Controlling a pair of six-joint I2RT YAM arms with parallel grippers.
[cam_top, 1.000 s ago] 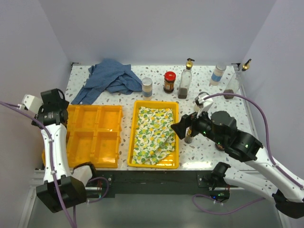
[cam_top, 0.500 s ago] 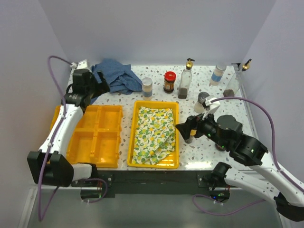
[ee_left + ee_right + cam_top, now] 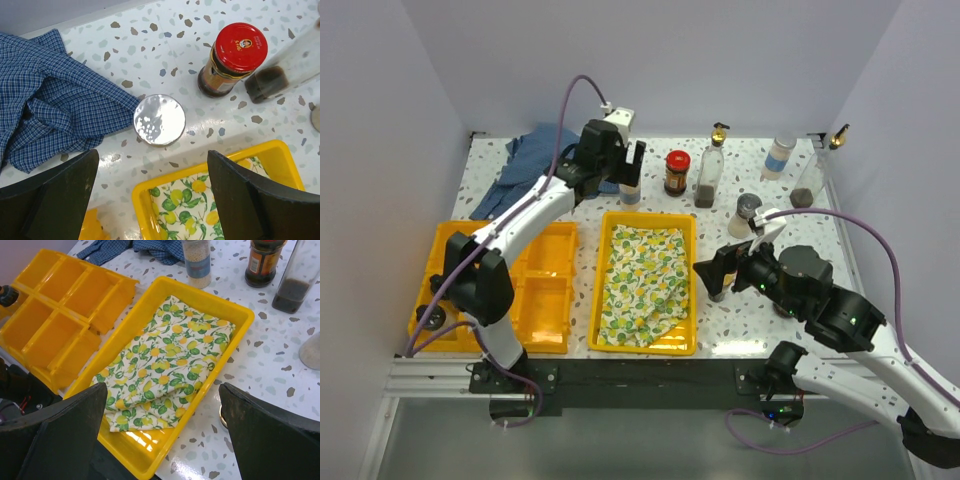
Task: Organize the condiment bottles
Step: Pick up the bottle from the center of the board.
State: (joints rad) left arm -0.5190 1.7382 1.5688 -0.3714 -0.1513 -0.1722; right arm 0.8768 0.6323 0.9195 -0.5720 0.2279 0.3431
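Condiment bottles stand along the back of the table: a grey-capped spice shaker point(image 3: 630, 188) point(image 3: 159, 120), a red-lidded dark sauce jar point(image 3: 677, 172) point(image 3: 235, 57), a glass bottle with a gold pourer point(image 3: 710, 168) point(image 3: 280, 75), a blue-labelled white bottle point(image 3: 779, 157) and another glass bottle point(image 3: 808, 182) by the right wall. A second grey-capped shaker point(image 3: 746, 214) stands further forward. My left gripper point(image 3: 620, 168) point(image 3: 152, 160) is open above the first shaker, touching nothing. My right gripper point(image 3: 706, 270) point(image 3: 160, 395) is open and empty by the cloth tray's right rim, with a small gold-ringed bottle point(image 3: 223, 416) beside its finger.
A yellow tray point(image 3: 690, 300) holds a lemon-print cloth point(image 3: 645, 275). A yellow compartment tray point(image 3: 535, 285) lies at the left front. A blue checked cloth point(image 3: 545, 165) is crumpled at the back left. White walls close in the sides and back.
My left arm has swung from the left edge, across the compartment tray, to the back row over the grey-capped shaker. The right arm has barely moved.
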